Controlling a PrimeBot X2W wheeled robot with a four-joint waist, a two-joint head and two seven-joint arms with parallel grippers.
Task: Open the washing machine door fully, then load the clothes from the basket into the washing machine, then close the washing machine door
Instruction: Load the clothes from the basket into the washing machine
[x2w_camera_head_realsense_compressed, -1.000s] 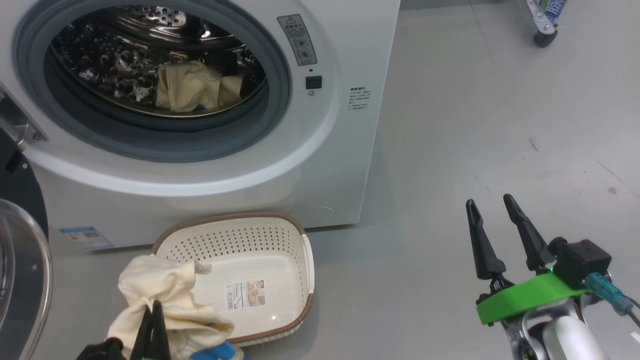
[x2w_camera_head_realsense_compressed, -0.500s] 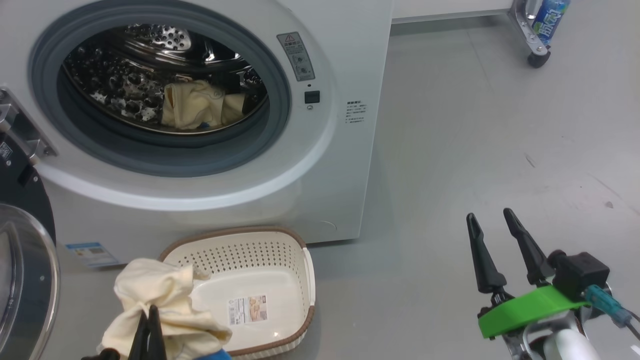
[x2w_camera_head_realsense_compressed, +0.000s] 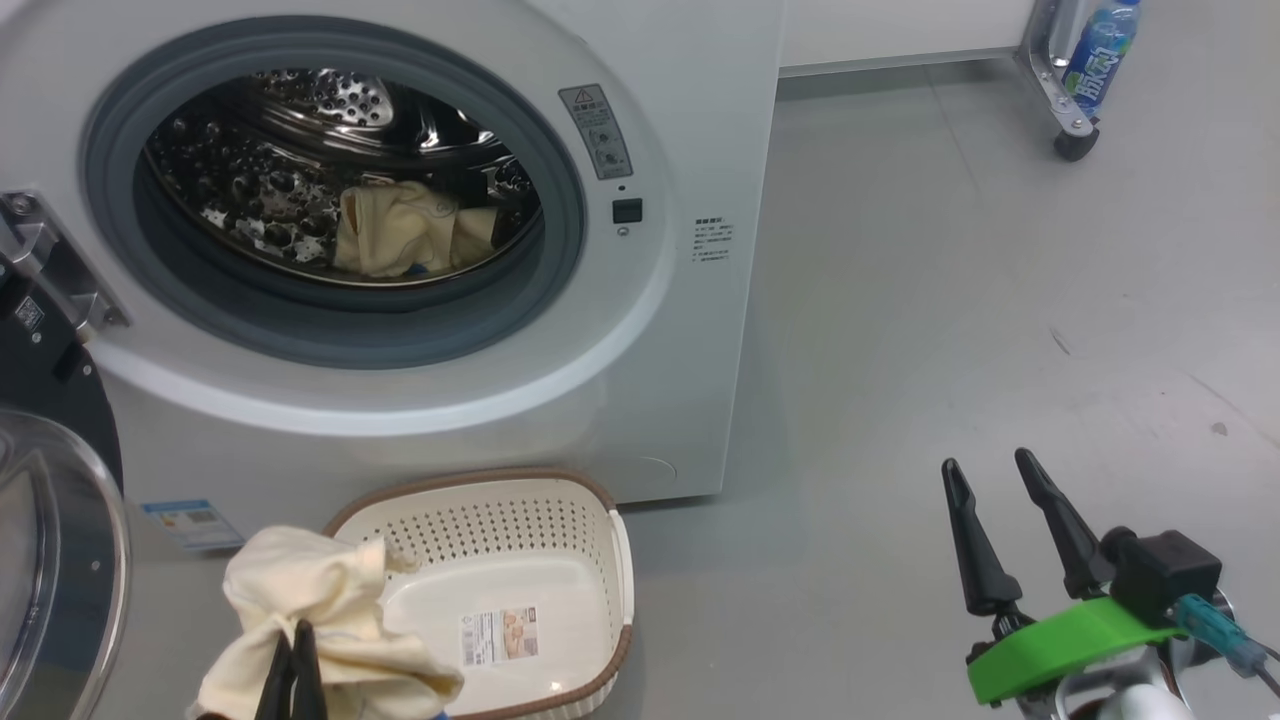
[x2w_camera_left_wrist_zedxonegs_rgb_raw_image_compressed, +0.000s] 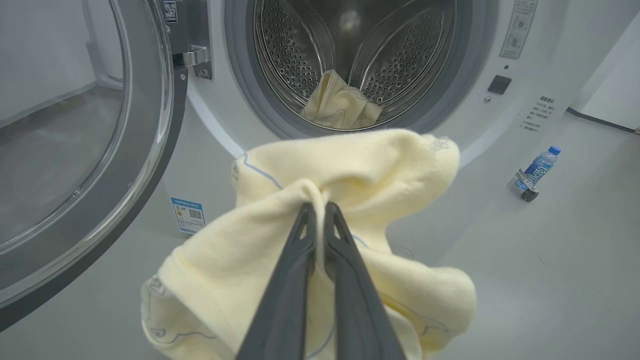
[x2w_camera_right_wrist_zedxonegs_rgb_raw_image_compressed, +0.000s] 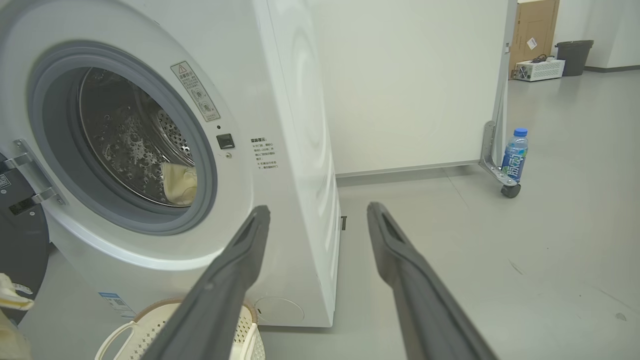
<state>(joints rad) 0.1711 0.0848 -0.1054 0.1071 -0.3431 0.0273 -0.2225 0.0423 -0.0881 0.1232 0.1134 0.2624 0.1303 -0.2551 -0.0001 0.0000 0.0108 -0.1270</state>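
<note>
The white washing machine (x2w_camera_head_realsense_compressed: 690, 120) (x2w_camera_right_wrist_zedxonegs_rgb_raw_image_compressed: 295, 150) stands with its round door (x2w_camera_head_realsense_compressed: 50, 560) (x2w_camera_left_wrist_zedxonegs_rgb_raw_image_compressed: 75, 150) swung open at the left. One cream-yellow piece of the clothes (x2w_camera_head_realsense_compressed: 400, 235) (x2w_camera_left_wrist_zedxonegs_rgb_raw_image_compressed: 340, 105) lies in the steel drum. My left gripper (x2w_camera_head_realsense_compressed: 290, 640) (x2w_camera_left_wrist_zedxonegs_rgb_raw_image_compressed: 316, 207) is shut on another cream piece of the clothes (x2w_camera_head_realsense_compressed: 310, 610) (x2w_camera_left_wrist_zedxonegs_rgb_raw_image_compressed: 350, 170), held above the left end of the cream basket (x2w_camera_head_realsense_compressed: 540, 520) (x2w_camera_right_wrist_zedxonegs_rgb_raw_image_compressed: 145, 330), whose inside shows only its label. My right gripper (x2w_camera_head_realsense_compressed: 990, 475) (x2w_camera_right_wrist_zedxonegs_rgb_raw_image_compressed: 317, 215) hangs open over the floor to the machine's right, holding nothing.
A blue-capped water bottle (x2w_camera_head_realsense_compressed: 1095, 45) (x2w_camera_right_wrist_zedxonegs_rgb_raw_image_compressed: 515, 155) stands by a wheeled metal foot (x2w_camera_head_realsense_compressed: 1070, 140) at the far right. Grey floor (x2w_camera_head_realsense_compressed: 950, 300) stretches right of the machine. A white partition (x2w_camera_right_wrist_zedxonegs_rgb_raw_image_compressed: 410, 85) stands behind it.
The head camera has tilted, so the whole picture sits lower. The left gripper and its cream cloth stay together above the basket's left end; the right gripper keeps its open pose.
</note>
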